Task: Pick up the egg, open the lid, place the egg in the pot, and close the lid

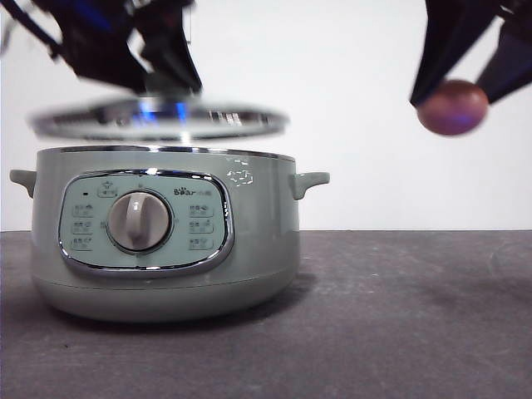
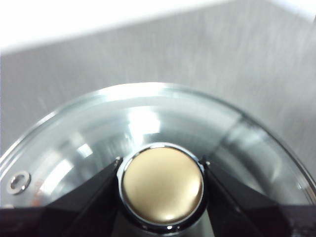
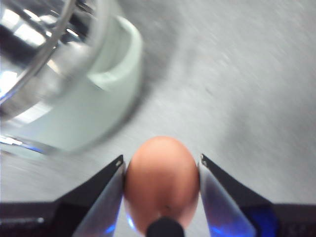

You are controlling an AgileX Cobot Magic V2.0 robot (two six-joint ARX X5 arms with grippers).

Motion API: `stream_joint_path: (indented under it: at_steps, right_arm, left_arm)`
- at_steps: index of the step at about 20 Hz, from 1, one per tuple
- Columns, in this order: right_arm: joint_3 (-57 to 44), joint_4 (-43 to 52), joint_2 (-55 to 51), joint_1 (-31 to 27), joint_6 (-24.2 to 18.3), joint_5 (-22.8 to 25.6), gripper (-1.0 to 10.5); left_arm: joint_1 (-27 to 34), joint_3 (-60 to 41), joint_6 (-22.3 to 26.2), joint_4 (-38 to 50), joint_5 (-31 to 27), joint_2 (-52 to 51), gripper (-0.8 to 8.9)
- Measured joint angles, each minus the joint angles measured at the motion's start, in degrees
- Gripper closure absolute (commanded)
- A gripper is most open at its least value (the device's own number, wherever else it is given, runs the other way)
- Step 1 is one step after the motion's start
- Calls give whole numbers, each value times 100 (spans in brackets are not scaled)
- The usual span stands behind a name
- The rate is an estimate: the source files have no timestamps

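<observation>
The sage-green pot [image 1: 166,241] stands at the left of the table, dial facing the camera. My left gripper [image 2: 162,170] is shut on the knob [image 2: 162,185] of the glass lid [image 1: 158,122] and holds it, blurred, a little above the pot's rim; it is the dark arm at the upper left of the front view [image 1: 158,71]. My right gripper [image 3: 161,163] is shut on the reddish-brown egg [image 3: 161,190], held high in the air to the right of the pot [image 3: 94,103] in the front view [image 1: 453,106].
The dark grey tabletop [image 1: 399,316] stretches to the right of the pot. A white wall [image 1: 357,100] stands behind. The pot's right side handle [image 1: 312,181] sticks out toward the egg's side.
</observation>
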Motion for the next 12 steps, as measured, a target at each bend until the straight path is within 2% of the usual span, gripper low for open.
stream_joint_path:
  at_steps: [5, 12]
  right_arm:
    - [1209, 98, 656, 205, -26, -693, 959]
    - [3545, -474, 3042, 925, -553, -691, 959]
  left_arm:
    - [0, 0, 105, -140, -671, -1368, 822]
    - [0, 0, 372, -907, -1700, -3204, 822]
